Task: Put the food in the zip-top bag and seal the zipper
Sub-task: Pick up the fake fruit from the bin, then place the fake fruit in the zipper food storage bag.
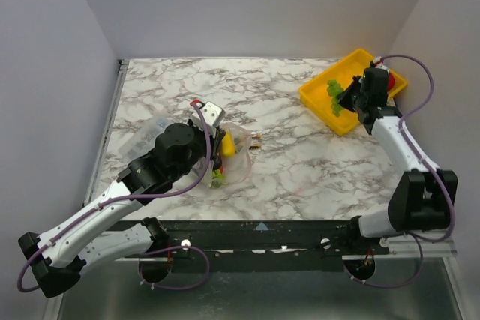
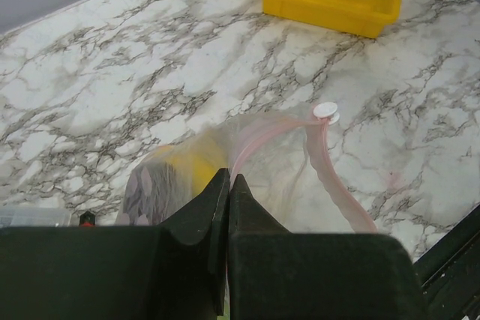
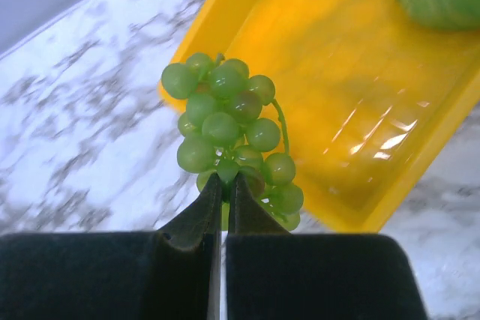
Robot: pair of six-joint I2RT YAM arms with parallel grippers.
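My right gripper (image 3: 225, 185) had its fingers pressed together on the near end of the bunch of green grapes (image 3: 229, 121). The bunch stretched straight away from my fingertips, across the rim of the yellow tray (image 3: 352, 73). My left gripper (image 2: 229, 181) pinched the bag (image 2: 277, 159) at its mouth, fingers almost touching. The pink zipper (image 2: 330, 177) ran from that pinch up to a white tab (image 2: 326, 111), then bent back toward me. The bag lay on the marble table (image 2: 112, 73), left of centre, with a yellow piece of food (image 2: 193, 170) inside.
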